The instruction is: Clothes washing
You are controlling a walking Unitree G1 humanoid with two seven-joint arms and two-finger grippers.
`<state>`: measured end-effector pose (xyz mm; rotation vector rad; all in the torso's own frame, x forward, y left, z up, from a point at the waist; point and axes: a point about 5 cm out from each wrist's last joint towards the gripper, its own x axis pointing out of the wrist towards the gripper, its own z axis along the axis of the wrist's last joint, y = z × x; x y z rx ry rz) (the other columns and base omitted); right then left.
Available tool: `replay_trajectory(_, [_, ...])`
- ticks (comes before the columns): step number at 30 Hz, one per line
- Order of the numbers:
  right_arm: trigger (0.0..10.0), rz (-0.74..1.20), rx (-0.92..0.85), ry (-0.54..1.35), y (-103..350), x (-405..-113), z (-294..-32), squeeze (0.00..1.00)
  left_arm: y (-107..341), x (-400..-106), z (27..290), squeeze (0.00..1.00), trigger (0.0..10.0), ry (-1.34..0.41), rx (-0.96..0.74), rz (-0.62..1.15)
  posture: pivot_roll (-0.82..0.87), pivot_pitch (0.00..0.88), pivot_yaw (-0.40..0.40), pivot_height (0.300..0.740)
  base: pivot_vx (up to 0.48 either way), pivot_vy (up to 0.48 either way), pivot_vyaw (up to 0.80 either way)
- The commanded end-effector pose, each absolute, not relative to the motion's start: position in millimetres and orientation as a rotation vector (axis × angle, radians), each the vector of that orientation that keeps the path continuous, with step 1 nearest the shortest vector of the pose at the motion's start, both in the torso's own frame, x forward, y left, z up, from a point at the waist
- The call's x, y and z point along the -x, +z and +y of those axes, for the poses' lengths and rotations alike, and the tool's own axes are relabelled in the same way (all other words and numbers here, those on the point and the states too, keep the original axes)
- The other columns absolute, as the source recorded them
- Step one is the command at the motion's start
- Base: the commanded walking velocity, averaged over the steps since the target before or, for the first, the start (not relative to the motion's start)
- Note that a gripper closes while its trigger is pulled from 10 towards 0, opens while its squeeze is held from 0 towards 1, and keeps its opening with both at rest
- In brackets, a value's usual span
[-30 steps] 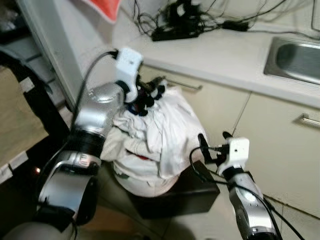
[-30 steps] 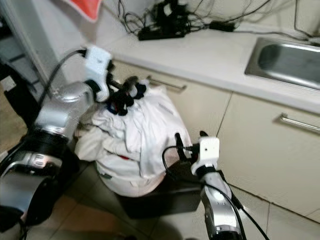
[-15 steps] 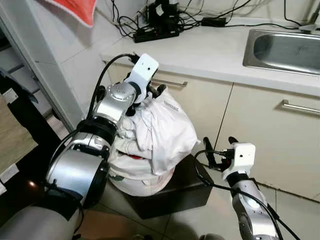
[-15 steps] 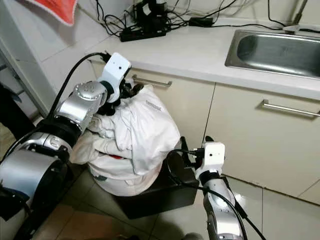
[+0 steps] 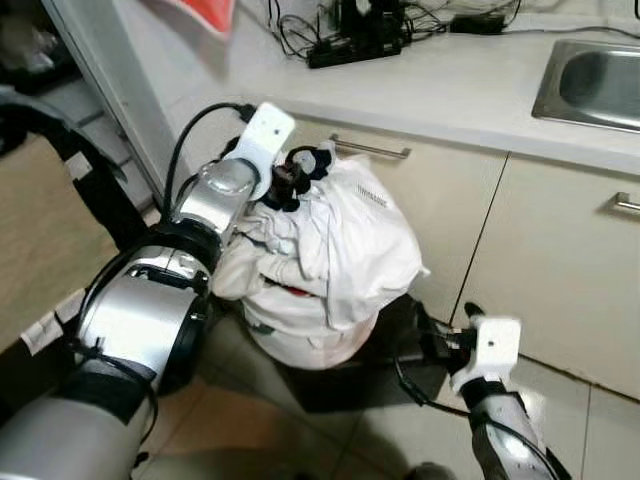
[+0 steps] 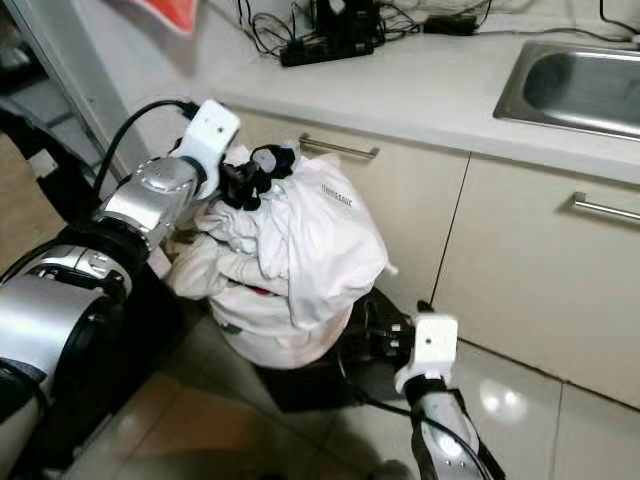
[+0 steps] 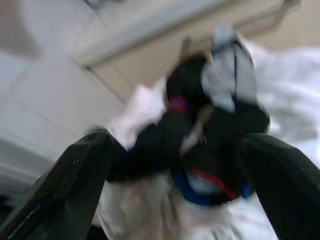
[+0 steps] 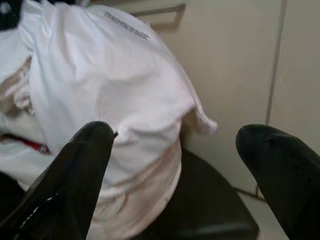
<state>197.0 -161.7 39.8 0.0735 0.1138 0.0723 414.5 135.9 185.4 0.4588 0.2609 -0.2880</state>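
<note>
- The left claw [image 5: 300, 178] sits at the very top of the laundry pile, its two black fingers spread open around a small dark bundle of cloth [image 7: 210, 135] with red and blue trim and a pale patch on it.
- That bundle rides on the crest of a heap of white clothes [image 6: 300, 250], mounded high in a pale basket [image 6: 275, 352], just in front of the cabinet [image 6: 520, 250].
- A dark low box [image 5: 370, 375] sits beside and under the basket's right side.
- The right claw [image 6: 385, 335] hovers low by that box, fingers spread wide, aimed at the side of the white heap and holding nothing.
- The clothes look soft, light and floppy; I'd guess a pinch on a bunched fold or a seam would hold best, since loose garments can drape, snag on their neighbours and drag them off the pile.
- Above the cabinet runs the table [image 5: 470, 90], with tangled cables [image 5: 370, 30] and a steel sink [image 5: 590, 80].
</note>
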Motion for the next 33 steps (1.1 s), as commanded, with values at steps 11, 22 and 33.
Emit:
replay_trajectory(11, [10.0, 0.139, -0.066, 0.007, 46.4, -169.8, -165.8, 0.54, 182.5, -413.1, 112.1, 0.00, 10.0, -0.342, -0.382, 0.284, -0.38, 0.167, 0.237, 0.740, 0.000, 0.000, 0.00])
replay_trajectory(22, [10.0, 0.164, -0.073, -0.025, 47.5, -160.1, -165.1, 0.53, 208.3, -420.0, 111.4, 0.00, 10.0, -0.300, -0.376, 0.192, -0.39, 0.172, 0.255, 0.740, 0.000, 0.000, 0.00])
replay_trajectory(33, [10.0, 0.178, -0.086, -0.004, 44.7, -165.9, -160.1, 0.54, 220.9, -423.4, 124.5, 0.00, 10.0, -0.255, -0.461, 0.166, -0.36, 0.163, 0.249, 0.740, 0.000, 0.000, 0.00])
